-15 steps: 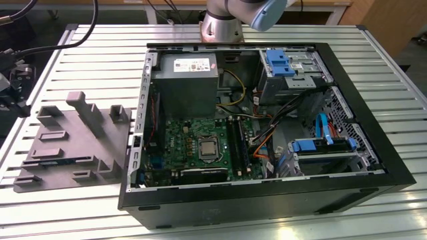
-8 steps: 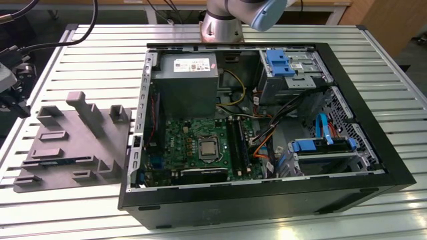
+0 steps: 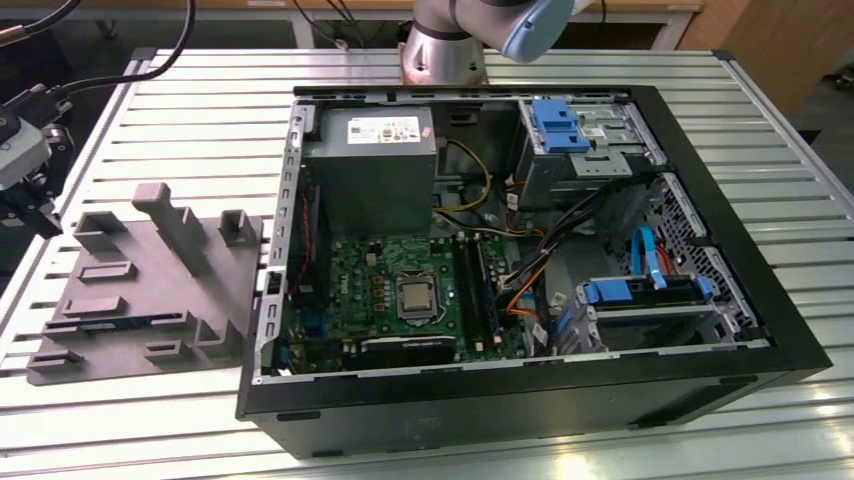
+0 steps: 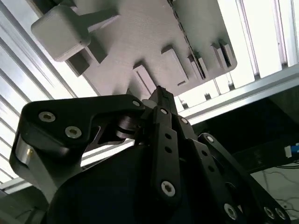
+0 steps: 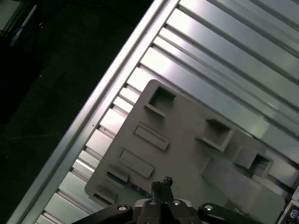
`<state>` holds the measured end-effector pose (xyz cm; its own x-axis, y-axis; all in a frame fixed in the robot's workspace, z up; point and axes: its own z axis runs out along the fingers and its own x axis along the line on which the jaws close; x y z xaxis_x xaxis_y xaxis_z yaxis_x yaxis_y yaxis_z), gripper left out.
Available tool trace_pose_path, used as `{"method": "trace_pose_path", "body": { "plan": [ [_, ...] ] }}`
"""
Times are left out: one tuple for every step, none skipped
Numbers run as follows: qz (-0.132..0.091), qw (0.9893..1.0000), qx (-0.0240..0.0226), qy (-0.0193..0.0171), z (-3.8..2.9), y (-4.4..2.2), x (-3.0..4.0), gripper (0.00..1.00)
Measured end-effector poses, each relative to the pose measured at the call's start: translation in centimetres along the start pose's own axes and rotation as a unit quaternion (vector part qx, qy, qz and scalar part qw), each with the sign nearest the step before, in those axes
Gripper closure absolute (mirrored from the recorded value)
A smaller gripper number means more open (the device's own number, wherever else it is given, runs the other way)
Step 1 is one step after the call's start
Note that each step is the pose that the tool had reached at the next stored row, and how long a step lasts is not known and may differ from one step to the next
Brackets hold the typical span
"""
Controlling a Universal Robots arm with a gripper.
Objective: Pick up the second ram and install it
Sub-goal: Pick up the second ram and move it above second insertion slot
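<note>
And here's the claw [image 5: 162,183], hanging over the grey tray [image 5: 187,140] on the slatted table [image 5: 224,56]. In both wrist views its two fingers run together to one narrow point, clenched, with nothing between them that I can make out.

The second ram [image 5: 126,182] stands on its long edge in a long slot of that tray, near the claw's tip and a touch off to one side of it, not touching. In the exterior view it's the dark strip with a bluish glint [image 3: 114,323] on the tray's near side. The open computer case [image 3: 534,400] is well apart from the claw, and the black motherboard slots [image 3: 474,285] sit deep inside it.

How will this stick handle? My read: very light, stiff along its length, and thin enough to twist or slip if pinched off-centre. It's delicate too: bare chips on the faces and a contact edge that shouldn't be scraped. The sensible hold looks like the middle of its length, pads on the two flat faces, taken high enough to leave the contact edge free. A clenched claw can't straddle it, so as things stand the pick-up isn't under way yet.
</note>
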<state>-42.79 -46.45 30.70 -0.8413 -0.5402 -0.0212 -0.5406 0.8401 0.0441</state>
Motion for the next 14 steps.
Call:
{"method": "trace_pose_path", "body": {
  "plan": [
    [-0.009, 1.0000, -0.0002, 0.0004, 0.03, 0.00, 0.00, 0.89],
    [-0.018, 0.9998, -0.0004, 0.0008, 0.07, 0.00, 0.00, 0.89],
    [-0.027, 0.9996, -0.0006, 0.0012, 0.10, 0.00, 0.00, 0.89],
    [-0.036, 0.9994, -0.0008, 0.0016, 0.14, -0.01, 0.00, 0.89],
    [-0.045, 0.9990, -0.0010, 0.0020, 0.17, -0.01, 0.00, 0.89],
    [-0.054, 0.9985, -0.0011, 0.0024, 0.20, -0.01, 0.00, 0.89],
    [-0.064, 0.9980, -0.0014, 0.0028, 0.24, -0.01, 0.00, 0.89],
    [-0.073, 0.9974, -0.0015, 0.0032, 0.28, -0.01, 0.01, 0.89],
    [-0.082, 0.9967, -0.0017, 0.0035, 0.31, -0.01, 0.01, 0.89],
    [-0.091, 0.9959, -0.0019, 0.0039, 0.34, -0.02, 0.01, 0.89],
    [-0.099, 0.9950, -0.0021, 0.0043, 0.38, -0.02, 0.01, 0.89],
    [-0.108, 0.9941, -0.0023, 0.0047, 0.41, -0.02, 0.01, 0.89],
    [-0.117, 0.9931, -0.0025, 0.0051, 0.44, -0.02, 0.01, 0.89],
    [-0.127, 0.9919, -0.0027, 0.0056, 0.48, -0.02, 0.01, 0.89]
  ]
}}
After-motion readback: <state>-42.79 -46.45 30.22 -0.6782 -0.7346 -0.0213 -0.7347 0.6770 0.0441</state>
